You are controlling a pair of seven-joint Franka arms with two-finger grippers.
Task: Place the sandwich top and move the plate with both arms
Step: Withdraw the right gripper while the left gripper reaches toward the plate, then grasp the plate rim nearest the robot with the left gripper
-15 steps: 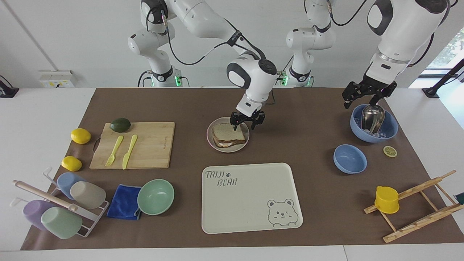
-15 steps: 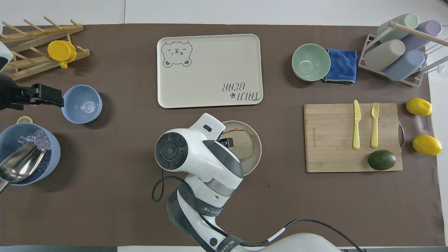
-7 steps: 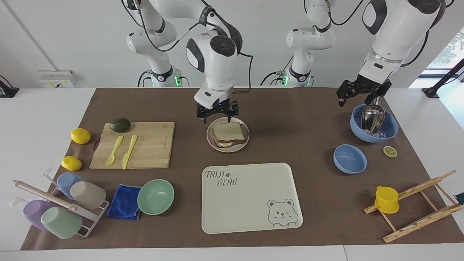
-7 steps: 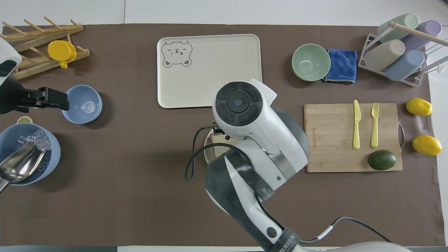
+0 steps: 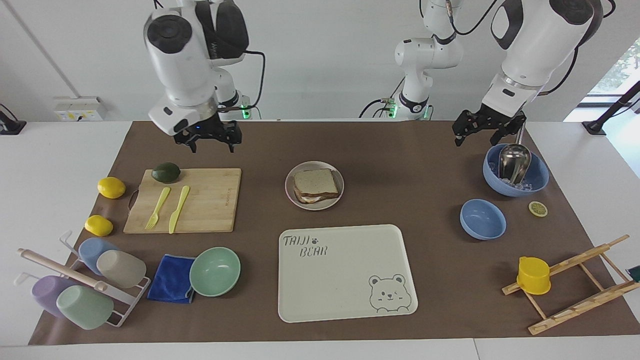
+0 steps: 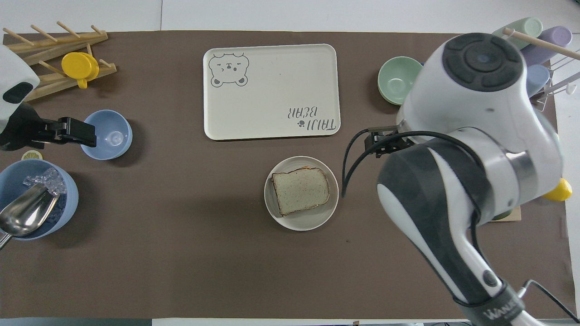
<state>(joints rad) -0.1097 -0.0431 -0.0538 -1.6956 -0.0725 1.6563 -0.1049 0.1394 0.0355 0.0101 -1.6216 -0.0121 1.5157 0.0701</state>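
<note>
One sandwich top (image 5: 315, 181) flat, plate (image 5: 338, 200)

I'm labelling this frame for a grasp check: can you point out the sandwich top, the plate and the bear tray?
sandwich top (image 6: 301, 191): overhead view, centre of the slice's speckled face.
plate (image 6: 304, 223): overhead view, bare rim nearest the robots.
bear tray (image 5: 345, 277): facing view, bare middle of its surface.

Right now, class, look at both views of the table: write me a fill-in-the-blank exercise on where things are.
1. The sandwich top lies on the ____.
2. The metal scoop stands in the large ____ bowl of ice.
3. The right hand is up over the table near the dark green ____ on the cutting board.
4. Beside the mint-green bowl lies a blue ____.

Missing words: plate, blue, avocado, cloth
</note>
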